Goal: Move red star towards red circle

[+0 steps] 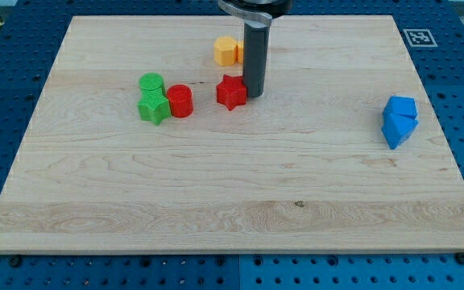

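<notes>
Blue blocks [399, 121] near the table [232, 217] right edge. Red star [231, 93] mid-table, my tip [254, 95] touching its right side; no jaws, just a rod. Red circle [180, 101] left of star, beside green blocks [152, 98]. Yellow block [227, 51] farthest.

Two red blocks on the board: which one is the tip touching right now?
The red star. My tip sits against its right side. The red circle lies apart to the view's left, next to the green blocks, with bare board between it and the star.
</notes>
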You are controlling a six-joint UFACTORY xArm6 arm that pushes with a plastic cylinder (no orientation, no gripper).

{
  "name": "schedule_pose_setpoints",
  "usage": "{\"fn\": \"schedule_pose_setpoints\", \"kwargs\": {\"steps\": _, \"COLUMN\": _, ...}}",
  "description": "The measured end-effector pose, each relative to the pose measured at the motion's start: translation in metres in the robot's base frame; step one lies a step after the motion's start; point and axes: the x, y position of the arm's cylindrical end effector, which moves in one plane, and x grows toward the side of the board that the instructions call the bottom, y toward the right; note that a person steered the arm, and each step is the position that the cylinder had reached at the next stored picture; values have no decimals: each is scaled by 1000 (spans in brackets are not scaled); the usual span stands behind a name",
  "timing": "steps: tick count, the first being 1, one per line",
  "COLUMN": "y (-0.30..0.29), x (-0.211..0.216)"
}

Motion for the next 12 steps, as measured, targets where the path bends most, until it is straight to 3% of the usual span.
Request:
{"fn": "schedule_pose_setpoints", "kwargs": {"steps": 2, "y": -26, "x": -5}}
{"fn": "schedule_pose_setpoints", "kwargs": {"steps": 5, "y": 20, "x": 34}}
{"fn": "schedule_pose_setpoints", "kwargs": {"steps": 7, "y": -1, "x": 25}}
{"fn": "schedule_pose_setpoints", "kwargs": {"steps": 8, "y": -1, "x": 47}}
{"fn": "schedule_pose_setpoints", "kwargs": {"steps": 10, "y": -50, "x": 38}}
{"fn": "schedule_pose_setpoints", "kwargs": {"steps": 12, "y": -14, "x": 43}}
